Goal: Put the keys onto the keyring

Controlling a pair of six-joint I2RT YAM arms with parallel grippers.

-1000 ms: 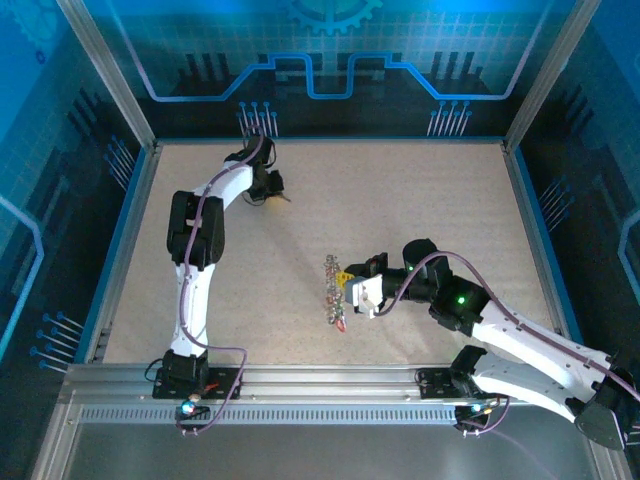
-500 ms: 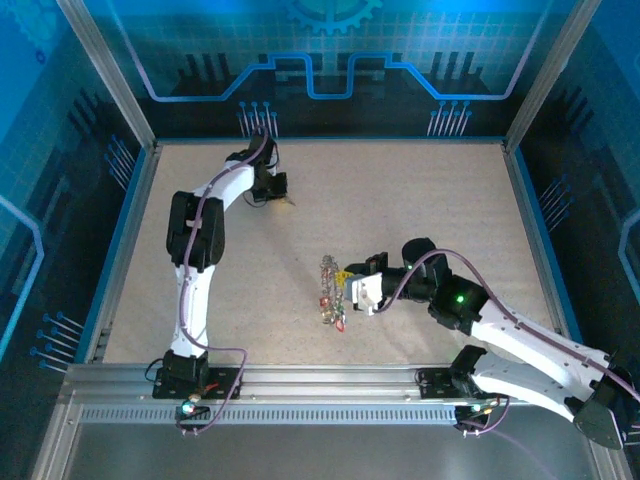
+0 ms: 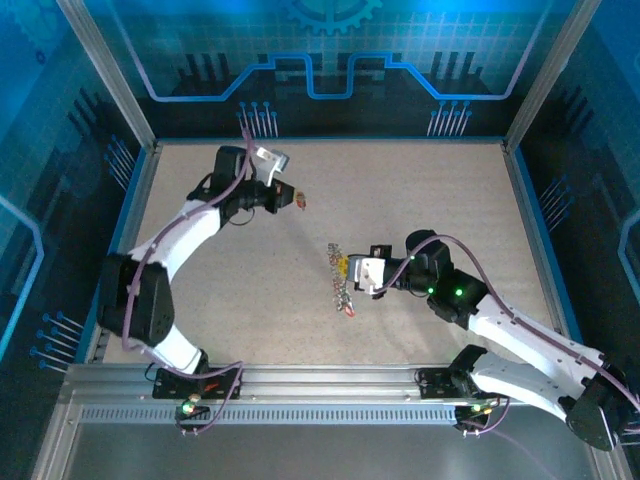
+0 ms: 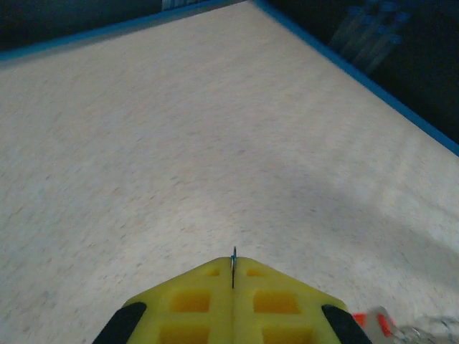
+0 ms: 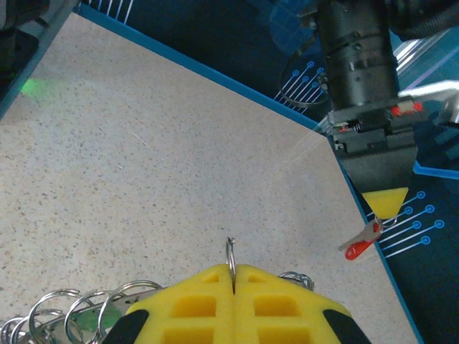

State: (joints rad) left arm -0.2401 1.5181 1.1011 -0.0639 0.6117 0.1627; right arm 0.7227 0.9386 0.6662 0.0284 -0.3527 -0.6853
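1. Top view:
   - The dark grey metal keyring, a lumpy strand hung with coloured tags (image 3: 340,282), hangs in the air over mid-surface. Its long axis runs near-to-far, with the near end leaning slightly right.
   - The right end effector (image 3: 354,272) is clamped on the keyring's right side. The right arm comes in low from the near right with its elbow bent.
   - A small silver key with a red plastic tag (image 3: 300,203) sticks out of the left end effector (image 3: 288,197) at far left, well apart from the keyring. The left arm is stretched far, wrist turned right.
   - Nothing stands between them on the speckled beige surface (image 3: 430,200).
2. Left wrist:
   - The yellow fingers (image 4: 193,301) are pressed together.
   - A thin metal edge pokes from the seam, pointing away.
   - There is a blurred red tag at the lower right corner.
3. Right wrist:
   - The yellow fingers (image 5: 193,304) pinch one wire loop, which stands upright and edge-on. More loops bunch at lower left.
   - The left end effector points down at upper right.
   - The key dangles from its tip, slanting down-left with the red tag lowest.
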